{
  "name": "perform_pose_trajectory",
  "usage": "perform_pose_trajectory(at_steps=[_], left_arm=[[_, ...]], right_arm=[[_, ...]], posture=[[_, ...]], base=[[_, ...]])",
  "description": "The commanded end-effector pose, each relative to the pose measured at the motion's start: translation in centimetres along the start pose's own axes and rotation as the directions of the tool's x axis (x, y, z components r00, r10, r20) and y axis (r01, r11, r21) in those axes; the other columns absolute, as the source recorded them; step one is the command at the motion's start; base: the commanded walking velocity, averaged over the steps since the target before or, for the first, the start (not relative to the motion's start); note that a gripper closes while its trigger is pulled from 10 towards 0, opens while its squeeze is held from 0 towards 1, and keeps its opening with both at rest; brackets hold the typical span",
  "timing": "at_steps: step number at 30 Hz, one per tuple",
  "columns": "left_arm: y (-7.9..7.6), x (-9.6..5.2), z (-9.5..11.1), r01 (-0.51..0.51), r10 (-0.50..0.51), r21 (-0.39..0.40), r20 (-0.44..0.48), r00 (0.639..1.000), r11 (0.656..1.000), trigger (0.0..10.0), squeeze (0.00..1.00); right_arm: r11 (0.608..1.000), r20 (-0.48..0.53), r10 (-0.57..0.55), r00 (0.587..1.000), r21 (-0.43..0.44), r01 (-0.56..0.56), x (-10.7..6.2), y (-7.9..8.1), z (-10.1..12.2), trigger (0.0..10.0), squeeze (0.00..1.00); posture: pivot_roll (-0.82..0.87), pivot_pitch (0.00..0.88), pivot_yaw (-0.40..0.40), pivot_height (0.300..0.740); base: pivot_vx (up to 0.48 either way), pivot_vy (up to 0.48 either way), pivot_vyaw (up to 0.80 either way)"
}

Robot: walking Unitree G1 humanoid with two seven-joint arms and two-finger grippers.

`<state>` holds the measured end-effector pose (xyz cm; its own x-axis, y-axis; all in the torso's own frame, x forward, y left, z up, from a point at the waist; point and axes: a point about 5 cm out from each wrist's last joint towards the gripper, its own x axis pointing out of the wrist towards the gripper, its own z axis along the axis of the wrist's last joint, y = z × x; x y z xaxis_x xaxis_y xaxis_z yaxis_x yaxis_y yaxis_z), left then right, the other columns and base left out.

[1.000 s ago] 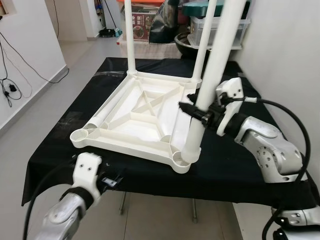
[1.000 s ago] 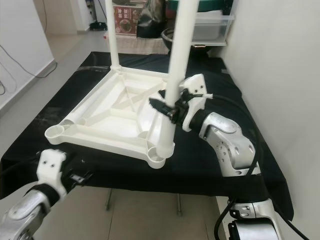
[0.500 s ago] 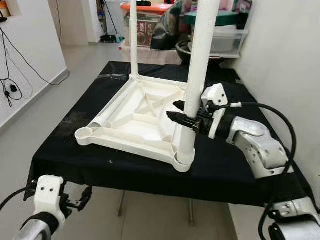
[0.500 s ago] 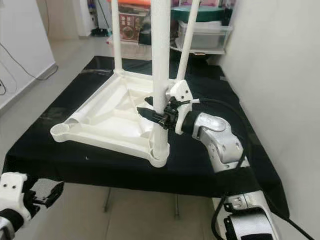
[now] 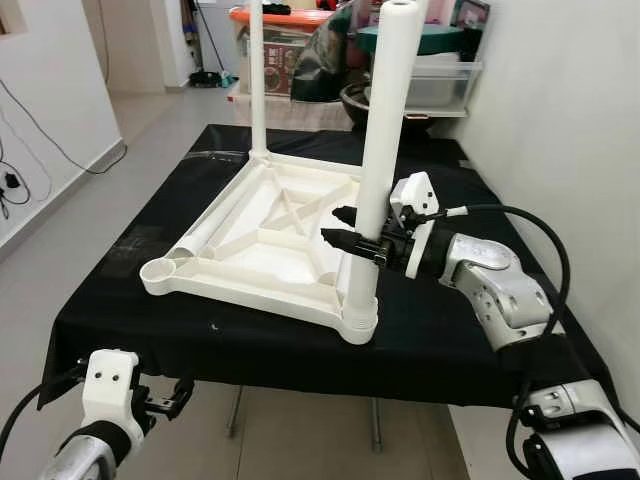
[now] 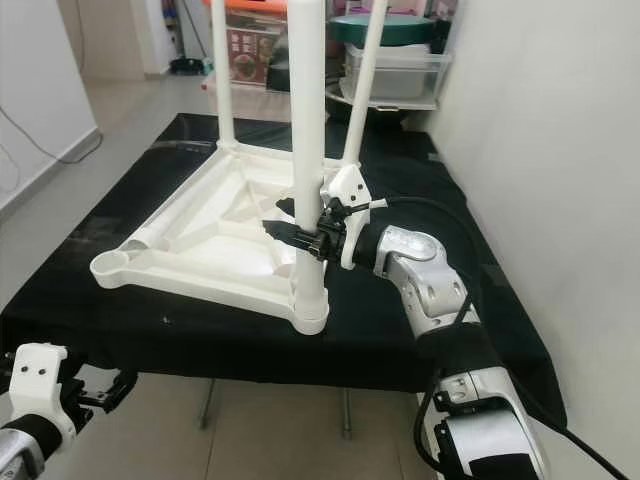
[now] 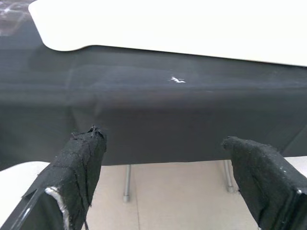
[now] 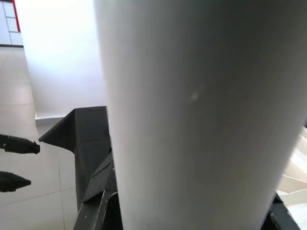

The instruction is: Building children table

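An upside-down white plastic tabletop (image 5: pixel 270 235) lies on the black-clothed table (image 5: pixel 460 330). Two white legs stand at its far corners (image 5: pixel 256 80) (image 6: pixel 368 70). A third leg (image 5: pixel 380 140) stands upright in the near right corner socket (image 5: pixel 358 322). My right gripper (image 5: pixel 356 230) is shut on this leg about a third of the way up, one finger on each side. The leg's surface (image 8: pixel 201 115) sits close up in the right wrist view. The near left socket (image 5: pixel 160 270) is empty. My left gripper (image 7: pixel 168 187) hangs open below the table's front edge, holding nothing.
Storage boxes and a dark bowl (image 5: pixel 440 75) stand behind the table. A white wall (image 5: pixel 560 120) runs close along the right side. Tiled floor (image 5: pixel 40 250) lies on the left, with cables by the left wall. Metal table legs (image 7: pixel 127 182) show under the cloth.
The held leg has swung from tilted to upright in the near right socket. My left arm has dropped from the table's front edge to below it. The camera has shifted too.
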<state>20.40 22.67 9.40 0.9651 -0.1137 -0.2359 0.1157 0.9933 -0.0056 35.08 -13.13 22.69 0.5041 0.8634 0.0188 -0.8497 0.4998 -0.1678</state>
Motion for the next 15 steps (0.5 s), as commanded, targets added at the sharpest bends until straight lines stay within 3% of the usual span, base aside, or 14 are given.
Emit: perform_pose_trajectory(at_steps=[1, 9, 13, 15], left_arm=[[-0.3, 0.1, -0.5, 0.003, -0.003, -0.004, -0.020, 1.000, 1.000, 10.0, 0.00], [-0.5, 0.2, -0.6, 0.006, -0.006, -0.005, -0.020, 1.000, 1.000, 10.0, 0.00], [-0.9, 0.4, -0.6, 0.016, -0.016, -0.011, -0.019, 1.000, 1.000, 10.0, 0.00], [-0.9, 0.4, -0.6, 0.016, -0.016, -0.011, -0.019, 1.000, 1.000, 10.0, 0.00]], right_arm=[[1.000, -0.048, 0.004, 0.999, 0.022, -0.003, 0.1, 0.0, -1.4, 0.0, 0.00], [0.998, -0.049, 0.033, 0.998, 0.050, -0.031, 0.2, -0.1, -1.7, 0.0, 0.00], [0.989, -0.041, 0.051, 0.998, 0.141, -0.044, 0.1, -0.2, -3.0, 0.0, 0.00], [0.989, -0.041, 0.051, 0.998, 0.141, -0.044, 0.1, -0.2, -3.0, 0.0, 0.00]], posture=[[0.11, 0.000, -0.086, 0.740], [0.11, 0.000, -0.089, 0.740], [0.10, 0.000, -0.082, 0.740], [0.10, 0.000, -0.082, 0.740]], base=[[0.000, 0.000, 0.00], [0.000, 0.000, 0.00], [0.000, 0.000, 0.00], [0.000, 0.000, 0.00]])
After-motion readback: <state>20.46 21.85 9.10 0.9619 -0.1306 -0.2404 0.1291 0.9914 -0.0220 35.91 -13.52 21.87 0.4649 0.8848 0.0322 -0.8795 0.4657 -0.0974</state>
